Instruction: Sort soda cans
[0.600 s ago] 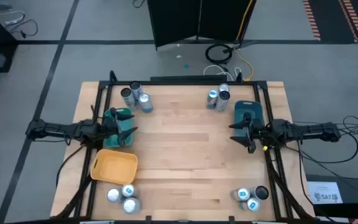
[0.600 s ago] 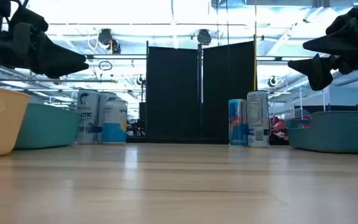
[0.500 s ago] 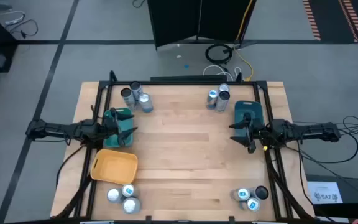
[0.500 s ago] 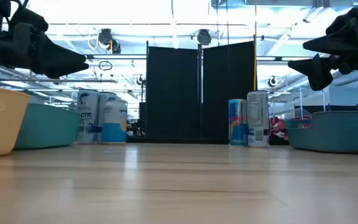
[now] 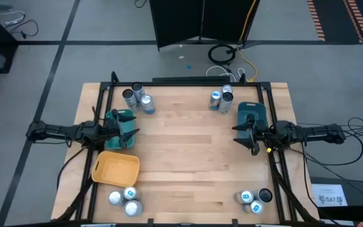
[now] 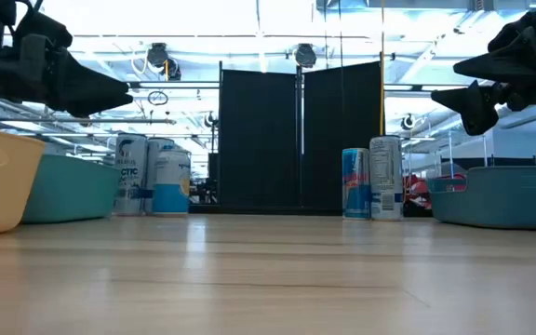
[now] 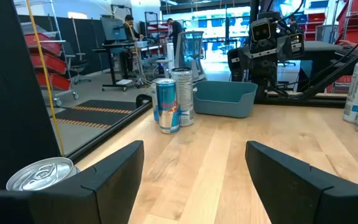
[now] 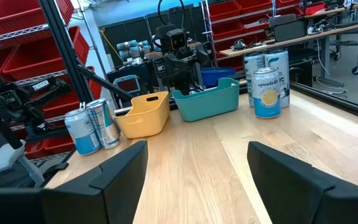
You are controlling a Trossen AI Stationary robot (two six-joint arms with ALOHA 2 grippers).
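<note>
Soda cans stand in four clusters at the worktop (image 5: 188, 145) corners in the high view: upper left (image 5: 137, 99), upper centre-right (image 5: 220, 99), lower left (image 5: 124, 200), lower right (image 5: 254, 200). None sits in a tray yet, so sorting looks unstarted. Left gripper (image 5: 126, 131) hovers over the left teal tray (image 5: 116, 116), with the yellow tray (image 5: 115, 169) just below it in frame; fingers spread wide, holding nothing. Right gripper (image 5: 243, 135) hangs by the right teal tray (image 5: 252, 113), likewise wide open and empty. Both ride well above the wood in the low view. To do the first pick well: take the nearest cluster per arm, choose an outer can so the fingers clear its neighbours, since the cans stand touching or nearly so. Come in level, straddle the can body mid-height, close squarely. Risk: a finger clipping the adjacent can and toppling it. Check the can's markings before choosing a tray.
</note>
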